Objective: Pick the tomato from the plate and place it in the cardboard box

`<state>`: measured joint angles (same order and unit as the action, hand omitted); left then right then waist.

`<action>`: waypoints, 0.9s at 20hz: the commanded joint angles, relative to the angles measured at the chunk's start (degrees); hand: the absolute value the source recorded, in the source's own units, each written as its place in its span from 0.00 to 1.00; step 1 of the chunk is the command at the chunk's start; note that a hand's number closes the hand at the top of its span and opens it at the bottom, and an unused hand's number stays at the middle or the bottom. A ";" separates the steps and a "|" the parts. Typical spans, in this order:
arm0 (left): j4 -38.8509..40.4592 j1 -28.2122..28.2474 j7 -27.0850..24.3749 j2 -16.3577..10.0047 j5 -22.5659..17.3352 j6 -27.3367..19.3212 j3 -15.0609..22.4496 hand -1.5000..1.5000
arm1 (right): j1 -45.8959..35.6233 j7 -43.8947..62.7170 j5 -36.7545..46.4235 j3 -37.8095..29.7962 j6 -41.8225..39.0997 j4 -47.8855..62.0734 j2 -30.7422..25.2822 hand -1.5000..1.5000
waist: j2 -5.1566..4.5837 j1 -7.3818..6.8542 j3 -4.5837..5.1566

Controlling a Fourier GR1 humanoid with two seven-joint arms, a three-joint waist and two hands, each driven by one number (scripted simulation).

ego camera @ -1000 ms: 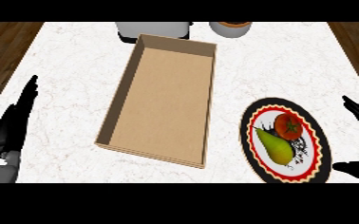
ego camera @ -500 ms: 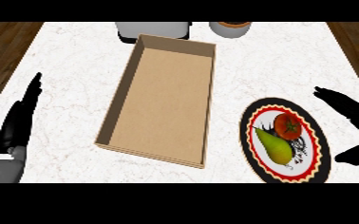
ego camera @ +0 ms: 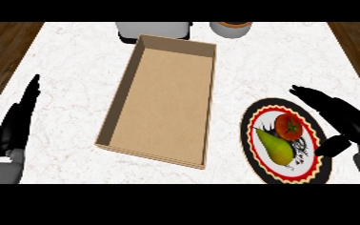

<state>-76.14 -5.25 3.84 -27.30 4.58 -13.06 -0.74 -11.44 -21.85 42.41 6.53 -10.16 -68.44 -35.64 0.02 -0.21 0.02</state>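
The round red tomato [ego camera: 289, 125] lies on the round plate with a black rim and red scalloped band [ego camera: 245, 136], just beside a yellow-green pear [ego camera: 274, 147]. The right robot hand [ego camera: 340, 117] is spread over the plate's right edge, fingers straight and thumb apart, pinching nothing; whether it touches the rim is hard to tell. The long, open brown cardboard box [ego camera: 165, 107] sits left of the plate on the white marble worktop [ego camera: 70, 71]. The left robot hand [ego camera: 17, 124] rests at the left edge, fingers straight and together.
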 commanded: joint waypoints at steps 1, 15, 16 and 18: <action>-2.49 0.52 2.19 2.14 3.00 0.15 -0.14 0.50 | -3.09 -1.60 3.25 -1.06 -2.06 2.83 1.04 0.00 | -0.01 -0.01 -0.03; -1.14 2.83 -1.30 5.06 5.53 3.43 -4.97 0.50 | 7.63 -2.10 5.93 -1.24 -3.66 -10.34 7.61 0.00 | 0.06 0.34 0.00; -5.21 0.98 2.94 3.03 4.76 6.35 -6.28 0.50 | 4.14 -5.13 5.79 -3.78 -4.94 -7.02 5.57 0.00 | 0.03 0.15 -0.02; -3.74 2.78 0.48 3.27 4.00 7.37 -7.47 0.50 | 6.33 -3.70 6.02 -2.74 -6.53 -12.27 6.50 0.00 | 0.05 0.22 -0.01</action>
<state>-78.85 -3.13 3.96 -23.62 9.28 -8.15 -6.38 -6.57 -25.20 47.73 3.65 -15.03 -76.76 -29.94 0.05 0.01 0.00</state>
